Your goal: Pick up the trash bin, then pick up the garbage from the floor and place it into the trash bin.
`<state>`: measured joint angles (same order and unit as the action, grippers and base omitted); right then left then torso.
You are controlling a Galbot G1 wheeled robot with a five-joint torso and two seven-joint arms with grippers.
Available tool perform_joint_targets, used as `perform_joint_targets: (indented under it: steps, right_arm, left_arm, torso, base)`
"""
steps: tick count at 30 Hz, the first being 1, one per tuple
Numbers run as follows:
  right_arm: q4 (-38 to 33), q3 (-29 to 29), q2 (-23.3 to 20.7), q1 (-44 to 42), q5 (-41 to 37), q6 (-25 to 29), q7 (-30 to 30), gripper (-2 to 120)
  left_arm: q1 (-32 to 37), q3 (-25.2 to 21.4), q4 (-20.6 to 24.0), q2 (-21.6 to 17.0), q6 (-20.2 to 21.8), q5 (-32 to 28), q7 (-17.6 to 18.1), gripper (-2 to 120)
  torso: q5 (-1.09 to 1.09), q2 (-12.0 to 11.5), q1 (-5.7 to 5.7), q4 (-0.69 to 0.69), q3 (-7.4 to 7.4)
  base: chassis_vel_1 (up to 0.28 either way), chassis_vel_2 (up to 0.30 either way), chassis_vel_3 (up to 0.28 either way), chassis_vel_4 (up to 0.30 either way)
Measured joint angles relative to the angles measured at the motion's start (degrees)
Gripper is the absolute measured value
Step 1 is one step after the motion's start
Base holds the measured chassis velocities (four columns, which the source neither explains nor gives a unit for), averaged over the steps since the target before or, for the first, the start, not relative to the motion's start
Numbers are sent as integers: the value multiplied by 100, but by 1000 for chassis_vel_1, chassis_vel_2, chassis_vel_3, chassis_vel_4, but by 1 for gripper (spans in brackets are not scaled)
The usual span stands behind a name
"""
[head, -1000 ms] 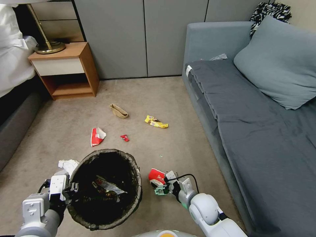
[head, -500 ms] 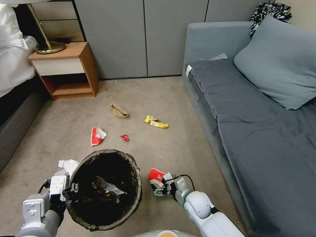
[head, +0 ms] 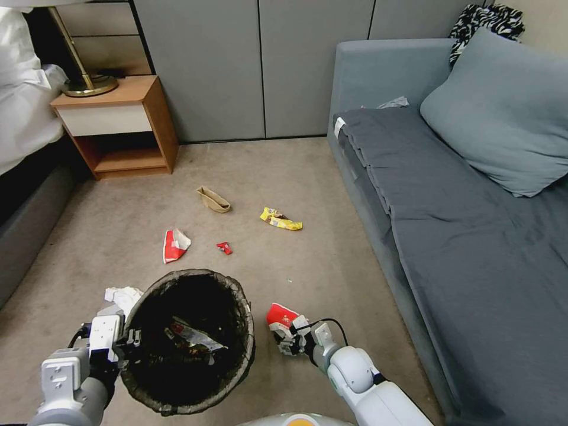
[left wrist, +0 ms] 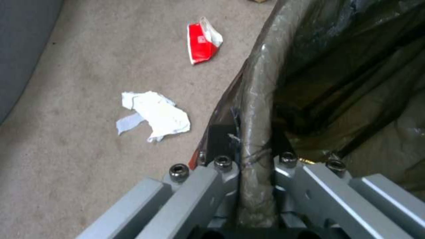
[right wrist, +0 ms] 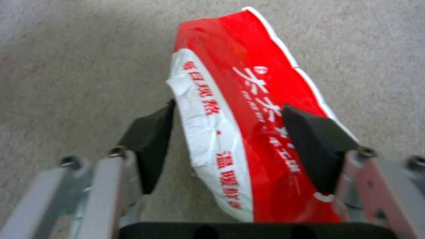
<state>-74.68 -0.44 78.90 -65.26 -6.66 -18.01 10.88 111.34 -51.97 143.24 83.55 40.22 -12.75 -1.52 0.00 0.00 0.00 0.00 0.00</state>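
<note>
The trash bin [head: 244, 355], with a dark liner, hangs at the lower left with wrappers inside. My left gripper [head: 128, 343] is shut on its rim [left wrist: 257, 109], one finger on each side of the lip. A red-and-white packet [head: 278, 314] lies on the carpet just right of the bin. My right gripper [head: 285, 338] is open around its near end, and the packet [right wrist: 248, 66] runs between the two black pads [right wrist: 150, 139]. Farther off lie more garbage: another red-and-white packet [head: 174, 244], a small red scrap [head: 223, 248], a yellow wrapper [head: 281, 219] and a brown paper bag [head: 213, 200].
Crumpled white paper [head: 121, 294] lies left of the bin, also in the left wrist view [left wrist: 155, 111]. A grey sofa [head: 461, 248] lines the right side. A wooden nightstand [head: 118, 124] and a bed [head: 23, 118] stand at the back left. Grey cabinet doors close the far wall.
My right gripper has come down onto the red-and-white packet. The bin and my left arm have stayed still.
</note>
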Motion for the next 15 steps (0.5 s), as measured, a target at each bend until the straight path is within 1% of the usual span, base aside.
perform_joint_targets:
  steps: [2, 3, 4, 6, 7, 11, 12, 14, 15]
  right_arm:
    - [30, 15, 2, 2, 1, 13, -14, 48]
    - [30, 15, 2, 2, 1, 13, -14, 48]
    - [49, 20, 8, 2, 0, 22, -16, 41]
    - [86, 38, 13, 1, 3, 50, -25, 32]
    - [86, 38, 13, 1, 3, 50, -25, 32]
    - [131, 99, 17, -11, 16, 105, -73, 13]
    - [131, 99, 17, -11, 16, 105, -73, 13]
    - [97, 142, 18, -25, 19, 128, -120, 6]
    - [42, 172, 12, -40, 21, 133, -142, 6]
  left_arm:
    - [5, 21, 0, 1, 0, 14, 2, 0]
    - [5, 21, 0, 1, 0, 14, 2, 0]
    - [7, 37, 0, 2, 0, 29, 3, 0]
    - [13, 55, 0, 2, 0, 52, 5, 0]
    - [13, 55, 0, 2, 0, 52, 5, 0]
    - [27, 83, 0, -1, -1, 73, 6, 0]
    - [27, 83, 0, -1, -1, 73, 6, 0]
    - [33, 88, 0, -3, -1, 77, 8, 0]
    - [33, 94, 0, -4, -1, 78, 8, 0]
  torso:
    - [0, 0, 0, 0, 0]
    - [0, 0, 0, 0, 0]
    - [1, 0, 0, 0, 0]
    - [1, 0, 0, 1, 0]
    - [1, 0, 0, 1, 0]
    - [1, 0, 0, 1, 0]
    - [1, 0, 0, 1, 0]
    - [1, 0, 0, 1, 0]
    - [1, 0, 0, 1, 0]
  base:
    - [0, 0, 0, 0]
    - [0, 0, 0, 0]
    - [0, 0, 0, 0]
    - [0, 0, 0, 0]
    - [0, 0, 0, 0]
    - [0, 0, 0, 0]
    - [0, 0, 0, 0]
    - [0, 0, 0, 0]
    - [0, 0, 0, 0]
